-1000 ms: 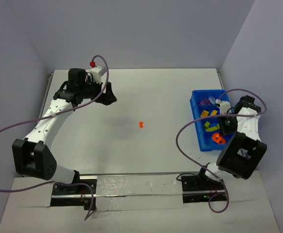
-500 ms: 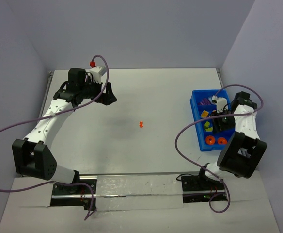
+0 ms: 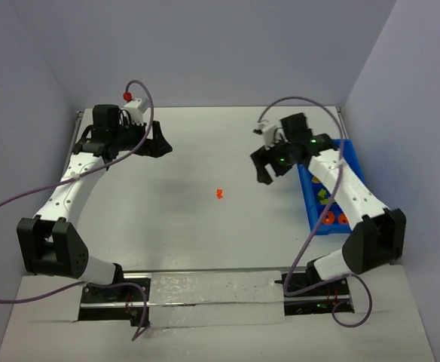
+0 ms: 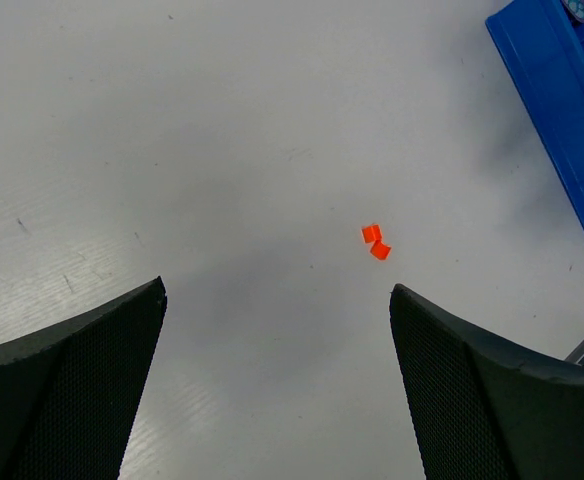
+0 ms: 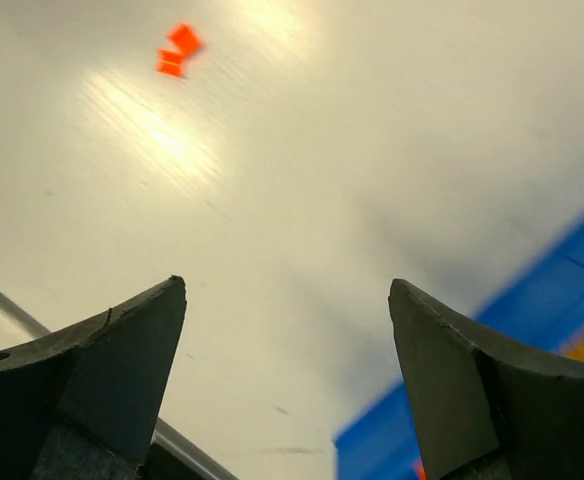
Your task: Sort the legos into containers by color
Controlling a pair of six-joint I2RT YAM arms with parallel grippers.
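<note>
Because two orange legos lie unsorted on the bench [image 3: 197, 241], the right gripper [image 3: 270, 170] at their two o'clock and the left gripper [image 3: 158, 147] at ten hang empty, fingers spread wide.

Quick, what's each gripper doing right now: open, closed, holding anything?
Left gripper: open, holding nothing.
Right gripper: open, holding nothing.
</note>
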